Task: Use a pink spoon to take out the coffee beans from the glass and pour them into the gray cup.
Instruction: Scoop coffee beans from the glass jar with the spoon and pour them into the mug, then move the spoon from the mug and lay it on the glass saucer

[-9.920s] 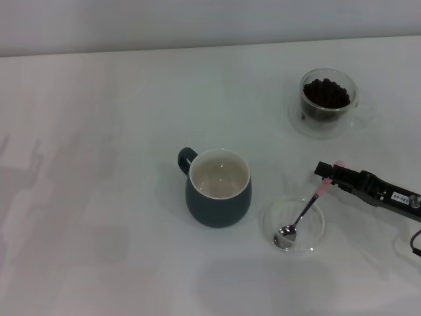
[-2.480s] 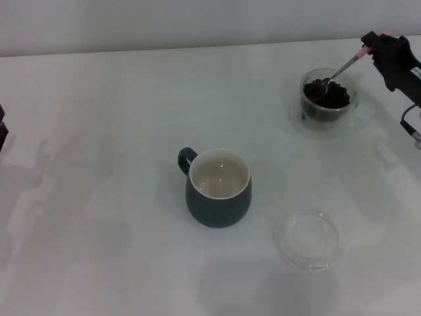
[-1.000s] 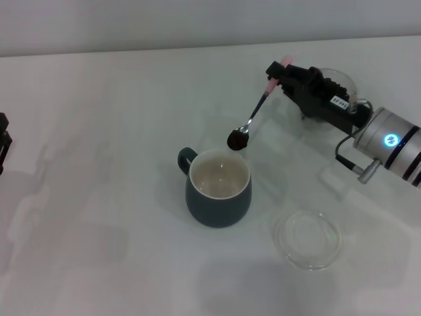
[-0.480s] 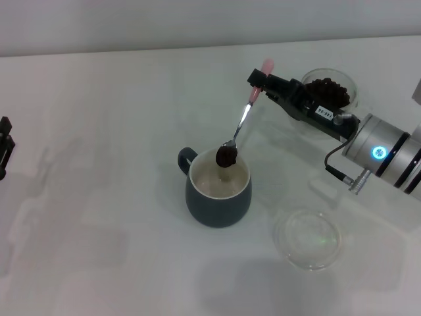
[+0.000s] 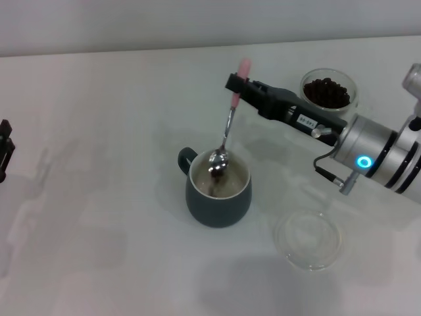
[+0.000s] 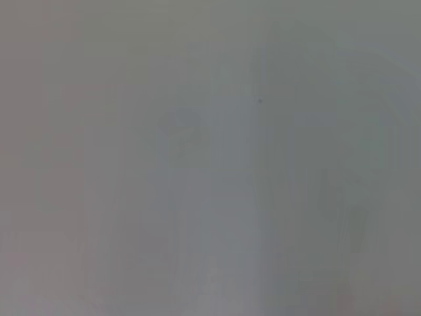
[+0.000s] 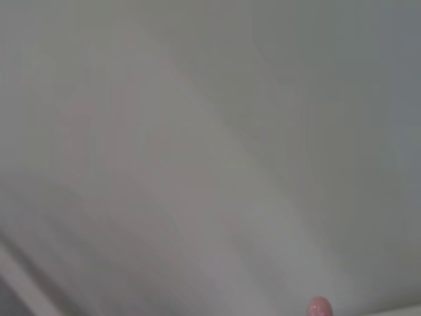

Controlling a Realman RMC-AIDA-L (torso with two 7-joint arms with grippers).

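Observation:
In the head view my right gripper (image 5: 235,86) is shut on the pink handle of the pink spoon (image 5: 227,128). The spoon hangs nearly upright, its silver bowl tipped down inside the mouth of the gray cup (image 5: 218,197) at the table's middle. Dark coffee beans (image 5: 214,174) are dropping from the bowl into the cup's cream inside. More coffee beans (image 5: 325,91) fill the glass (image 5: 328,84) at the back right, behind the right arm. The spoon's pink tip (image 7: 320,307) shows in the right wrist view. My left gripper (image 5: 4,149) sits parked at the far left edge.
A flat clear glass saucer (image 5: 308,239) lies on the white table (image 5: 99,217) to the right of the gray cup, in front of my right arm. The left wrist view shows only blank table surface.
Over the last second my right gripper has moved left and tilted the spoon steeper. The spoon's bowl went from above the cup's rim down into its mouth, and the beans are spilling out.

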